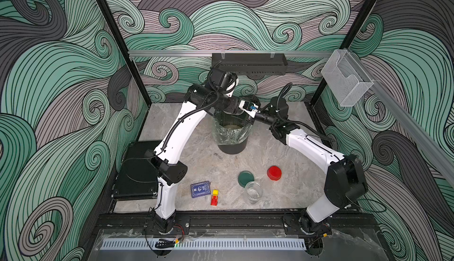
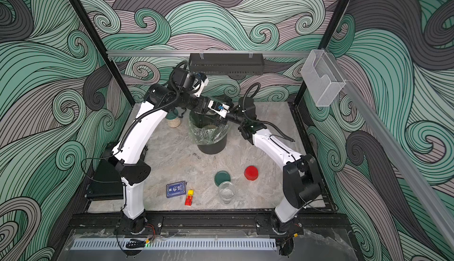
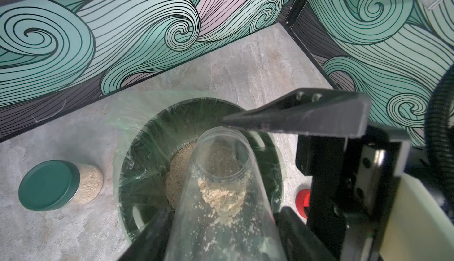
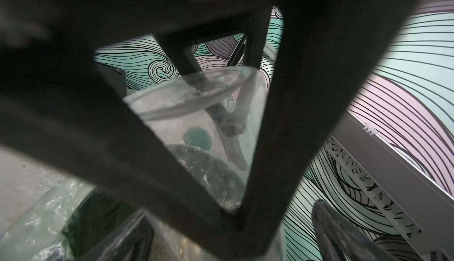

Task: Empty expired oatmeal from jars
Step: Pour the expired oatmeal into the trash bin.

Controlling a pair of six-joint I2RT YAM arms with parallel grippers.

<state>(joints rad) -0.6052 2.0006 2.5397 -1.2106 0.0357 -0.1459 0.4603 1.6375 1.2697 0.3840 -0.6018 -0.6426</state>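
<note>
My left gripper [image 3: 221, 232] is shut on a clear, lidless jar [image 3: 196, 223], tilted mouth-down over the black bin [image 3: 152, 129]. A clump of beige oatmeal [image 3: 223, 196] sits at the jar's mouth, and more oatmeal [image 3: 179, 171] lies in the liner below. My right gripper [image 4: 231, 230] is open beside this jar; one of its fingers [image 3: 294, 114] reaches over the jar's rim. A closed green-lidded jar [image 2: 174, 121] with oatmeal stands left of the bin [image 2: 211, 146]. An empty open jar [image 1: 253, 192] stands near the front.
A loose green lid [image 1: 246, 178] and a red lid [image 1: 274, 173] lie by the empty jar. A blue card box [image 1: 201, 189] and a red-and-yellow toy car [image 1: 215, 197] lie at the front. A black case [image 1: 137, 171] sits at the left edge.
</note>
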